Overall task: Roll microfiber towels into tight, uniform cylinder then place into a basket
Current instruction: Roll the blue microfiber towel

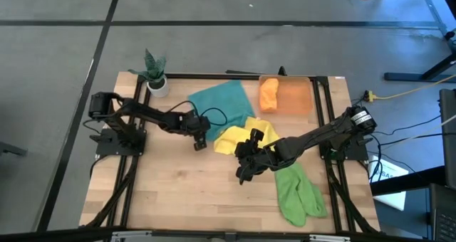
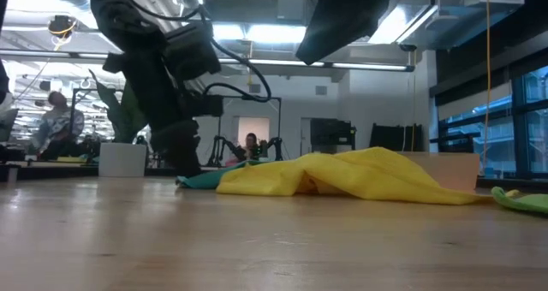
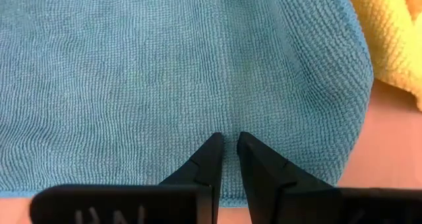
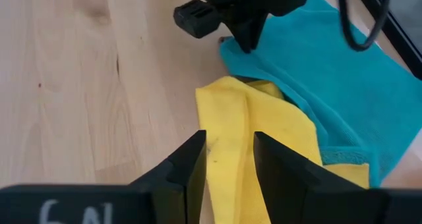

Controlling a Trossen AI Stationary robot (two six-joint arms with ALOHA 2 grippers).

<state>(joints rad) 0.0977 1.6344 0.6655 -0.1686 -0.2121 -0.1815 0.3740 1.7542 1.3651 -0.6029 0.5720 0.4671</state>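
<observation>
A teal towel (image 1: 224, 103) lies spread flat at the table's far middle. A crumpled yellow towel (image 1: 235, 137) overlaps its near right edge. My left gripper (image 3: 227, 145) points steeply down at the teal towel's near left corner (image 4: 227, 49), its fingers only a narrow slit apart with nothing between them. My right gripper (image 4: 227, 145) hangs open in the air above the yellow towel's near edge (image 4: 224, 118). A rolled orange towel (image 1: 268, 94) lies in the left end of the orange basket (image 1: 298, 98). A light green towel (image 1: 299, 192) lies bunched at the near right. My left gripper comes down on the teal towel's near left corner (image 3: 227, 105) from above, slanting toward the far side. I cannot tell whether its fingertips (image 3: 212, 148) touch the cloth. The towel lies flat on the table.
A white pot with a green plant (image 1: 155, 82) stands at the far left corner. Bare wood (image 1: 171, 192) stretches along the near left of the table. Black frame rails (image 1: 324, 107) run along the table's sides. People show in the room beyond the table.
</observation>
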